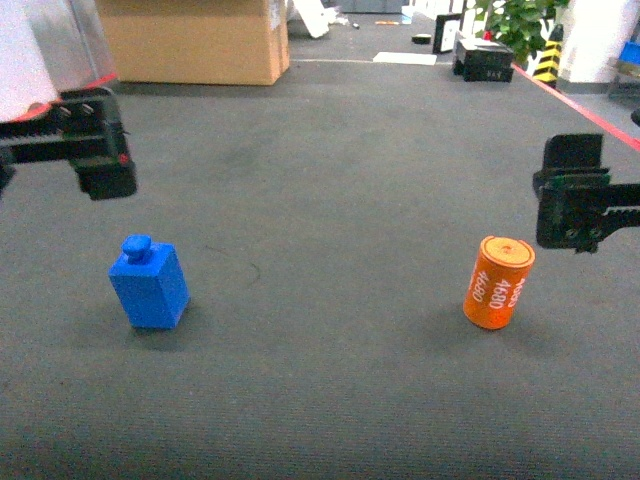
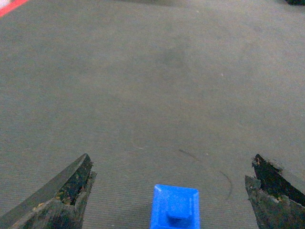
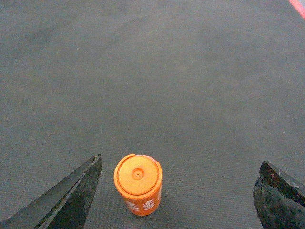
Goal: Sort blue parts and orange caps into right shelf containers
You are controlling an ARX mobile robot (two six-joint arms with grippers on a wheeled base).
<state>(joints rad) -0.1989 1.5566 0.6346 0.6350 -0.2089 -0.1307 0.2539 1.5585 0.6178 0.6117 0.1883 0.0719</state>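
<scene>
left gripper [image 2: 169, 191] spread wide, nothing held, fingers [image 2: 66, 188] worn/chipped at tips. in wrist view blue part [image 2: 175, 207] sits between the two tips at frame bottom, not touching either. in head view left gripper [image 1: 100, 165] hangs above and slightly behind blue part [image 1: 149, 280]; part = boxy block w/ round knob on top, upright, slightly tilted look, on dark grey carpet floor [image 1: 330, 200].

right gripper [image 3: 176, 186] also spread wide, empty. orange cap [image 3: 138, 183] stands upright between tips, nearer the left-side finger [image 3: 81, 186], no contact. head view: right gripper [image 1: 585, 205] just up-right of orange cap [image 1: 498, 282], apart from it; cap is cylinder-ish, white print on side reads like "4680".

blue part and orange cap well apart, left vs right of floor. bg: cardboard box [image 1: 195, 40] far left, black cases [image 1: 487, 58], plant [image 1: 520, 20], red floor line [image 1: 575, 100]. no shelf containers in view.
</scene>
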